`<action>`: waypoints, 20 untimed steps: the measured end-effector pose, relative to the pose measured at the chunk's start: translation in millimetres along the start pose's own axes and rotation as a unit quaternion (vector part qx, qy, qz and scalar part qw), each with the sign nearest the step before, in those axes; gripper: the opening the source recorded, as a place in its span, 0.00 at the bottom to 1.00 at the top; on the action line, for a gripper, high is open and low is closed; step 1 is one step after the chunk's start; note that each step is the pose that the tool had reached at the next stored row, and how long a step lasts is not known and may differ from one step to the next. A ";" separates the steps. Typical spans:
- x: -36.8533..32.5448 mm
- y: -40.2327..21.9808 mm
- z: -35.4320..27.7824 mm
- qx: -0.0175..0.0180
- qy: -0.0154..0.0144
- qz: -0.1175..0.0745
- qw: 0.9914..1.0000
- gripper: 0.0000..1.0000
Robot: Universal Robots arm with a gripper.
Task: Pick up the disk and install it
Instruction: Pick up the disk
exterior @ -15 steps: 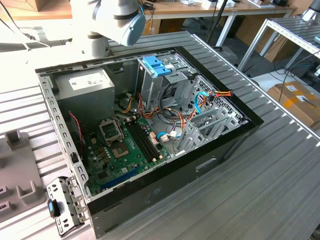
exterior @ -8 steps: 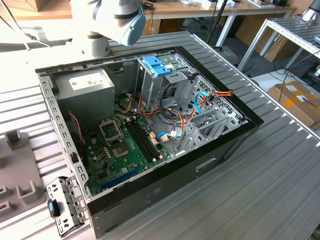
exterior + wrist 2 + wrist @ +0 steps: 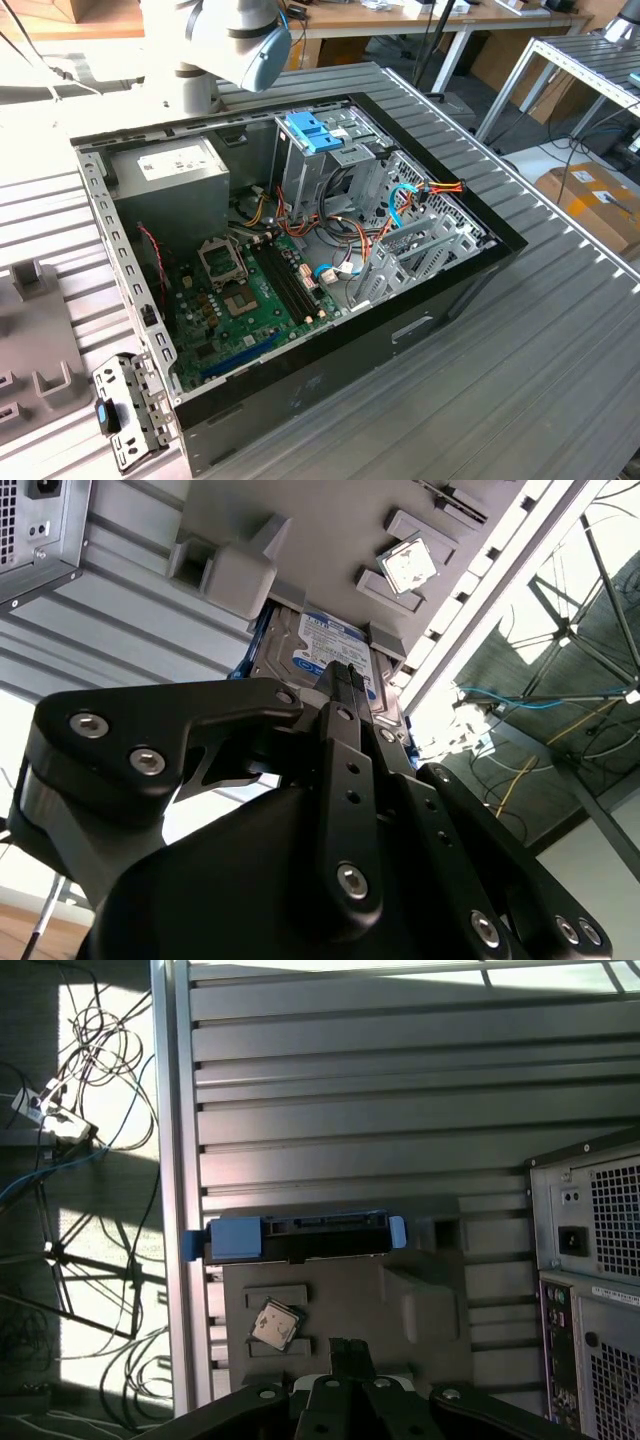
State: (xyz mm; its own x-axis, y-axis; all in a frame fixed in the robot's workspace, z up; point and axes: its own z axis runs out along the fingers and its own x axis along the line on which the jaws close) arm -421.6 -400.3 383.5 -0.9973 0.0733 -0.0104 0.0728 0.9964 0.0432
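On the left of the first wrist view, a loose tangle of thin cables (image 3: 95,1070) lies on the floor beyond the edge of the ribbed, brushed-aluminium counter (image 3: 350,1090). On the counter sits one flat, matte-grey moulded fixture plate (image 3: 340,1300) with raised blocks.

The disk (image 3: 300,1237) is one dark, flat, rectangular hard drive with a bright blue plastic rail at each of its two ends. It rests along one edge of that plate, outside the computer. One square, silvery processor chip (image 3: 277,1323) lies skewed on the plate, near the disk. Further right stands the perforated grey sheet-metal rear of the desktop computer case (image 3: 590,1260).

In the second wrist view the black metal pincer (image 3: 345,672) has its two slim fingers drawn together with nothing between them, and the disk lies free beyond their tips.

In the exterior view the opened case holds one smooth grey power-supply box (image 3: 170,175) and, to its right, one green circuit board (image 3: 240,300).
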 end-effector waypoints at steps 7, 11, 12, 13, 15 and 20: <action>0.0 0.0 0.0 0.000 0.000 -0.001 1.000 0.11; 0.0 0.0 0.0 0.000 0.000 -0.001 1.000 0.11; 0.0 0.0 0.0 0.000 0.000 -0.001 1.000 0.11; 0.0 0.0 0.0 0.000 0.000 -0.001 1.000 0.11; 0.0 0.0 0.0 0.000 0.000 -0.002 1.000 0.11; 0.0 0.0 0.0 0.000 0.000 -0.010 1.000 0.11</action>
State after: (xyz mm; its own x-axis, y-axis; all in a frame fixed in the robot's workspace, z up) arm -421.6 -400.3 383.5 -0.9986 0.0526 -0.0103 0.0521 0.9977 0.0432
